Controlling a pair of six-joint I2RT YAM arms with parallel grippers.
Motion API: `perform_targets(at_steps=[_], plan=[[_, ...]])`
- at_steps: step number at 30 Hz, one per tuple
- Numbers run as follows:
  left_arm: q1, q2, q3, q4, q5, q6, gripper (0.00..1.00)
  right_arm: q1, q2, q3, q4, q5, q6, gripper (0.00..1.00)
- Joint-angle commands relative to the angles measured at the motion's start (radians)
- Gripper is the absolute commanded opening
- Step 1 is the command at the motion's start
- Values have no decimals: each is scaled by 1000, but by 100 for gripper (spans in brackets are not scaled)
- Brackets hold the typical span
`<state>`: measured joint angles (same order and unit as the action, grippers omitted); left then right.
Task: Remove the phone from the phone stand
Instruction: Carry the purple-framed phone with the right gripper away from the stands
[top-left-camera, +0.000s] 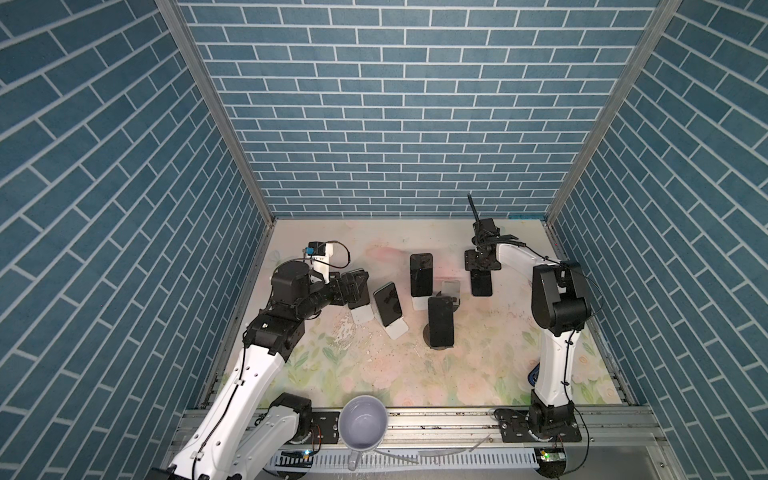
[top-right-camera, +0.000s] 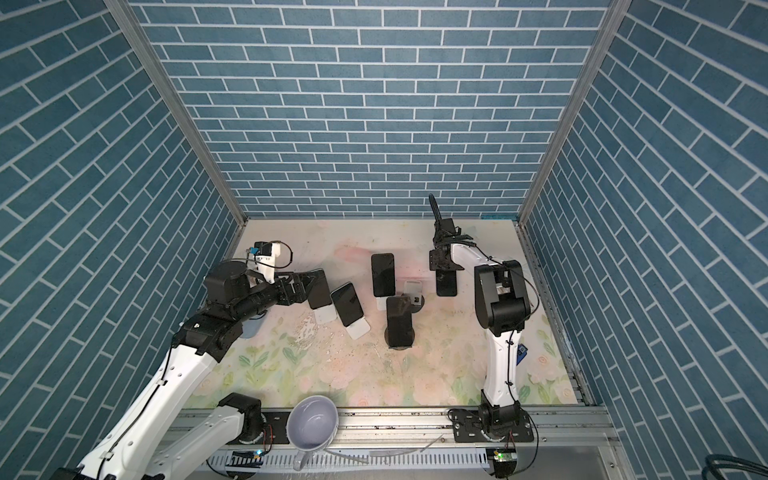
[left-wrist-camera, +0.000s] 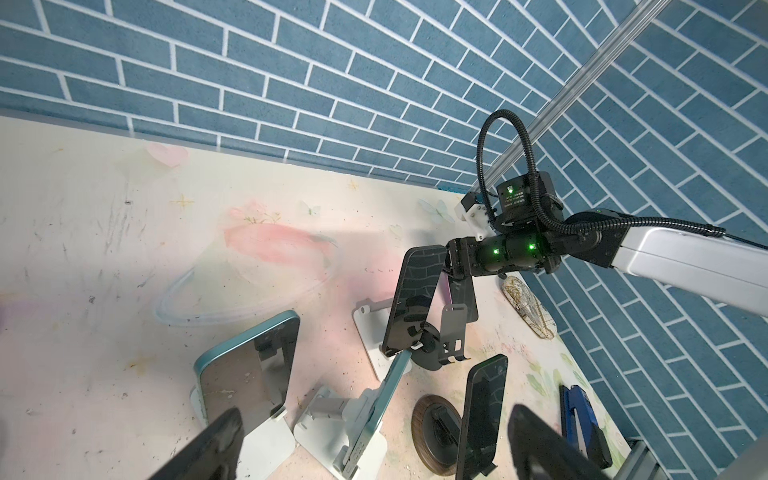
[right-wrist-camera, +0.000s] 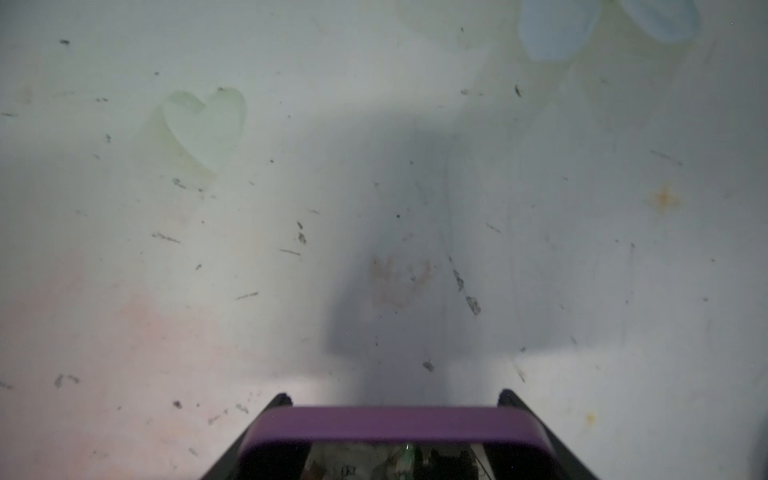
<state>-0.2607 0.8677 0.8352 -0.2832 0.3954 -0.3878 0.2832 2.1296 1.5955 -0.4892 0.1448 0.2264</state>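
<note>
Table (top-left-camera: 498, 353): a cluster of phones on stands sits mid-field. Right gripper (top-left-camera: 482, 266) is clamped on the top end of the purple-edged phone (top-left-camera: 481, 286), which is held low over bare table at far right, just right of the empty stand (top-left-camera: 451, 286). It looks clear of the cradle lip, so nothing can snag. I'd call extraction done, set-down pending. Left gripper (top-left-camera: 356, 286) is spread wide and holds nothing. It sits at the leftmost teal phone (left-wrist-camera: 245, 374), which is on its stand. Probably staged for the next pick.
</note>
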Motion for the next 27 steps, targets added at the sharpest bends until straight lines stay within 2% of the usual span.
perform_targets(at_steps=[1, 12, 27], plan=[[-3, -23, -8, -19, -16, 18, 100, 2, 56, 68, -28, -17, -30, 43], [-4, -26, -10, -19, -15, 24, 100, 1, 177, 166, -101, -37, -13, 51], [-4, -16, -11, -2, -21, 34, 100, 1, 185, 157, -106, -49, -2, 63]])
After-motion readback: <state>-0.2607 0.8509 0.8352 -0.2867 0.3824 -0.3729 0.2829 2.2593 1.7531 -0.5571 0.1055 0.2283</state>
